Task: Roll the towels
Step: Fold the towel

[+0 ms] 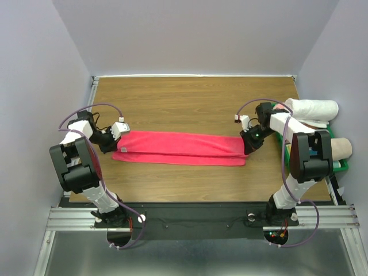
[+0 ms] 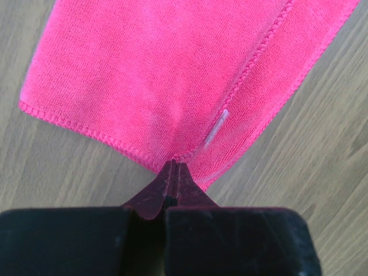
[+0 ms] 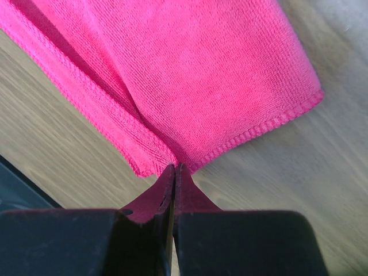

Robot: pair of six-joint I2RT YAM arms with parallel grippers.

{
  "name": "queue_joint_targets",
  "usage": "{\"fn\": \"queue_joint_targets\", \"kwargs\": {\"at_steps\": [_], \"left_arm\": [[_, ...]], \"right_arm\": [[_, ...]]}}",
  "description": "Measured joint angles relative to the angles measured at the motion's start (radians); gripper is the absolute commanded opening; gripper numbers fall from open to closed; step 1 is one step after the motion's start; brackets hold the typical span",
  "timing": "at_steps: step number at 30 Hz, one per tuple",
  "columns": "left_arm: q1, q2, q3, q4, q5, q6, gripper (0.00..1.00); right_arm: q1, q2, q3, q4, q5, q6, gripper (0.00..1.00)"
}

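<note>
Hiding most of a green bin (image 1: pixel 342 165) behind the right arm, well out to the outer side of the right gripper (image 1: pixel 248 148), and leaving only a sliver of rim on show. Cradling a beige rolled towel (image 1: pixel 340 148) in that bin, by the look of it, with a white rolled towel (image 1: pixel 313 108) lying just beyond; inside or merely beside, impossible to tell. Cutting off the far length of the pinkish-red towel (image 1: pixel 181 148) in both wrist views, and burying the fingertips under the wrists in the overhead view.

Pinching the left gripper (image 2: pixel 174 167) fully together on the towel's stitched hem, right at the tips, with the cloth spreading away ahead of the jaws and a small white tag (image 2: pixel 217 127) lying just ahead, a little to the right in the wrist view. Nipping the right gripper closed in the same way on the hem at the opposite end, with folded layers stacking just ahead of the tips.

Stretching flat between the two grippers as a long folded strip on the wooden table (image 1: pixel 190 103), touching both.
</note>
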Motion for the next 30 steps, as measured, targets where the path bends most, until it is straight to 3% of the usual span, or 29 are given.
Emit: {"fn": "queue_joint_targets", "kwargs": {"at_steps": [11,21,30], "left_arm": [[0.0,-0.03,-0.022,0.046,-0.016,0.004,0.0],[0.018,-0.035,0.116,-0.041,0.02,0.023,0.0],[0.032,-0.046,0.095,-0.081,0.008,0.068,0.0]], "right_arm": [[0.013,0.0,0.003,0.007,0.0,-0.011,0.01],[0.013,-0.081,0.08,-0.029,-0.016,-0.011,0.01],[0.013,-0.085,0.039,-0.049,-0.024,-0.031,0.01]]}}
